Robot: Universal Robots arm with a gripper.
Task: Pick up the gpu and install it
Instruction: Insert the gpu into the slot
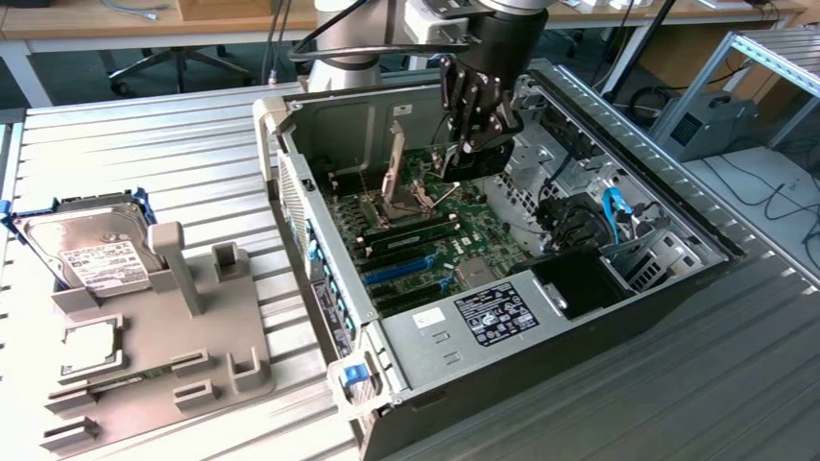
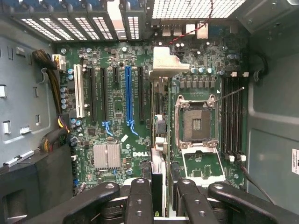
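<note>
claw (image 1: 470,144) is down inside the open pc case (image 1: 276,134), narrowed onto the gpu (image 2: 159,126). the card is pinched edge-on between the fingers (image 2: 140,200), so it shows as a thin strip, with its pale metal bracket (image 2: 170,63) at the end toward the case's back grilles. the card's long axis runs parallel with the slots on the motherboard (image 2: 93,135). it hangs above the board between the open cpu socket (image 2: 195,122) and the long blue slot (image 2: 127,93). so i'd say the slots lie off to the side away from the socket, not directly under it. the case lies on a ribbed metal surface (image 1: 154,154). at the exterior view's left, a grey holder (image 1: 192,355) carries a hard drive (image 1: 84,245). desks (image 1: 129,24) and an office chair (image 1: 180,62) are behind.
</note>
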